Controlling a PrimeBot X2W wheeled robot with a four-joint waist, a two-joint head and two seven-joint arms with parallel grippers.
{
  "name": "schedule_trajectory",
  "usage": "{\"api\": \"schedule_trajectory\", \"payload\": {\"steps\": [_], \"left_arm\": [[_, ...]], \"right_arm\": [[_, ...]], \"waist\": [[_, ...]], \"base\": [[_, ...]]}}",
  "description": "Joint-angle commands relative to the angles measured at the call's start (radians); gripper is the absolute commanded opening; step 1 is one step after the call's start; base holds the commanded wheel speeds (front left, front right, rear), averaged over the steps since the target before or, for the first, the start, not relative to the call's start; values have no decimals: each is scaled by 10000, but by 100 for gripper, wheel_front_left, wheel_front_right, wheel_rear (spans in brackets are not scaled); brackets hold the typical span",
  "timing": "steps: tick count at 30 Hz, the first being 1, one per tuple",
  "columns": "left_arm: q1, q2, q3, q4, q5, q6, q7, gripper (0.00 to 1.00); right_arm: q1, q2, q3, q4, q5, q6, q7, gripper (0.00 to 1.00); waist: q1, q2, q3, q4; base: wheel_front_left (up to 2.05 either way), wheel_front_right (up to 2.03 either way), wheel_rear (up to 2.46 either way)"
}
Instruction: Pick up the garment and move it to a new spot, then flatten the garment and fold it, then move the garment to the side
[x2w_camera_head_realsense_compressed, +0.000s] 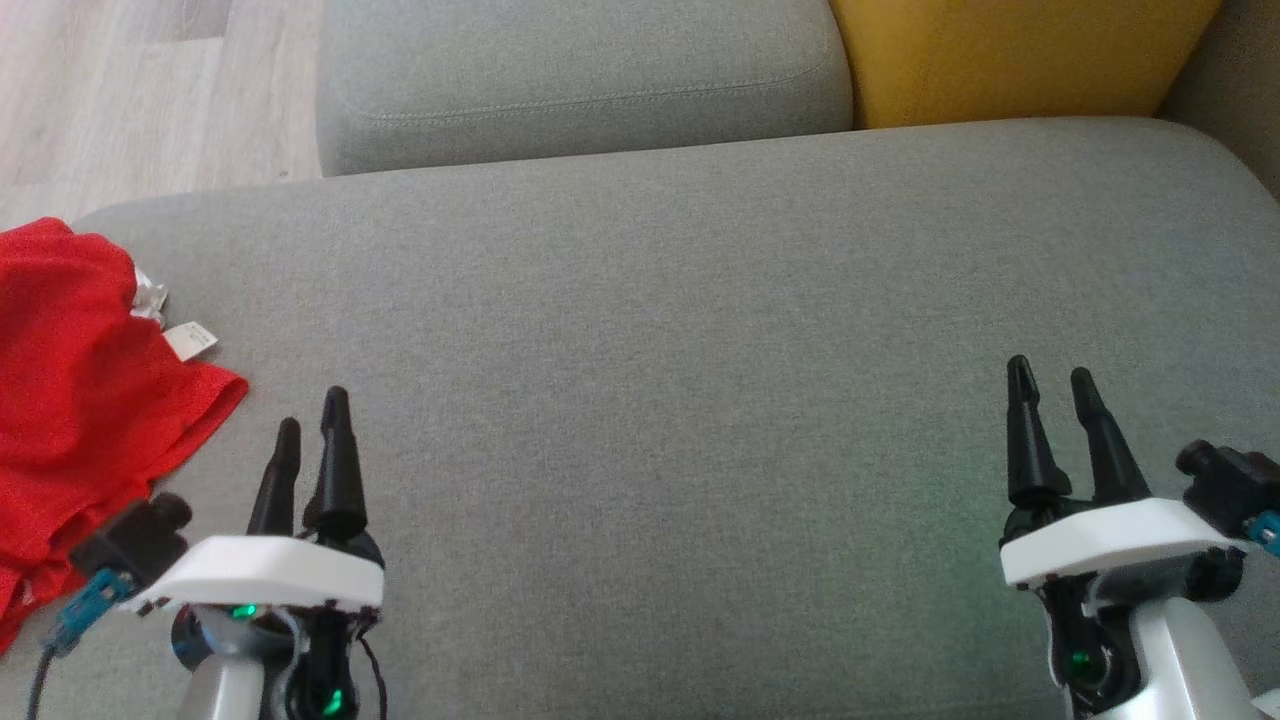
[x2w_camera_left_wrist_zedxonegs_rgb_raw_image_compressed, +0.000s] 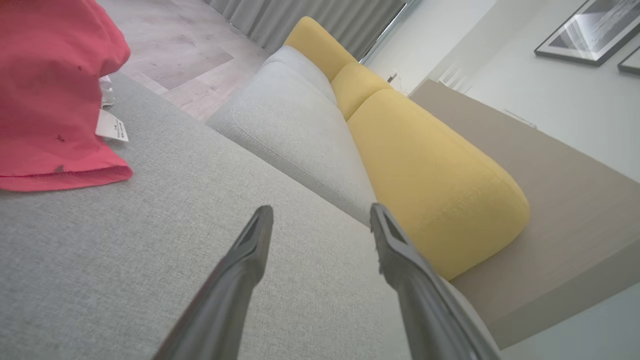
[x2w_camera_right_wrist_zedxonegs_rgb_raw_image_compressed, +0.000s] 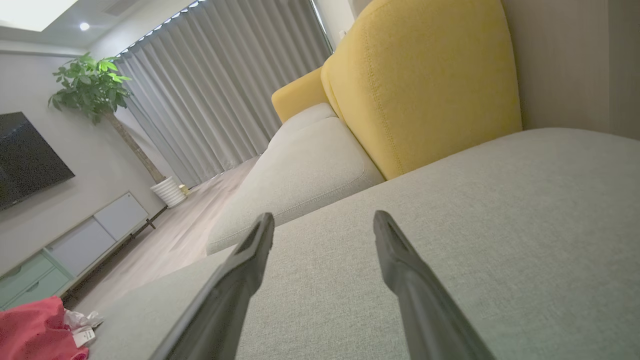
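My left gripper (x2w_camera_head_realsense_compressed: 312, 410) and my right gripper (x2w_camera_head_realsense_compressed: 1050, 369) sit closest, low in the head view, their dark fingers pointing away from me above the grey sofa seat (x2w_camera_head_realsense_compressed: 650, 330). Both stand wide apart at the tips and hold nothing; each wrist view shows only grey upholstery in the gap between my fingers. The red garment (x2w_camera_head_realsense_compressed: 70, 380) lies crumpled on the seat just to the left of my left gripper, beside the wrist rather than between the fingers, and well apart from my right gripper. I cannot tell whether its cloth touches the dark camera mount on my left wrist. A white label (x2w_camera_head_realsense_compressed: 190, 340) pokes out from the garment's edge ahead and to the left of my left fingertips, with a scrap of crumpled white material just beyond it. The stretch of seat between my two grippers is bare fabric. Ahead of my left gripper a second grey cushion (x2w_camera_head_realsense_compressed: 580, 80) meets the seat, and ahead of my right gripper stands a yellow cushion (x2w_camera_head_realsense_compressed: 1000, 60). Pale wooden floor (x2w_camera_head_realsense_compressed: 120, 90) lies beyond the garment, further ahead and left of my left gripper.
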Motion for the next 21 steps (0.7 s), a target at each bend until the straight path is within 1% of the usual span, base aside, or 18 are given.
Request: {"api": "schedule_trajectory", "payload": {"steps": [1,11,15,20,21], "left_arm": [[-420,208,18,-481,488,100,-147,100],[-482,637,-689,-516,2034,802,-440,100],[-502,811,-998,-479,2493,971,-557,100],[-513,1000,-1343,-503,3154,1302,-703,100],[-513,1000,-1343,-503,3154,1302,-703,100]], "right_arm": [[-623,-177,182,-468,-512,46,-134,100],[-620,-146,345,-568,-2102,52,-281,100],[-602,-121,390,-569,-2773,54,-387,100],[-601,-96,498,-573,-3623,58,-542,100],[-601,-96,498,-573,-3623,58,-542,100]], "waist": [[0,0,-9,-11],[0,0,-65,-76],[0,0,-91,-90],[0,0,-122,-99],[0,0,-122,-99]], "base": [[0,0,0],[0,0,0],[0,0,0],[0,0,0],[0,0,0]]}}
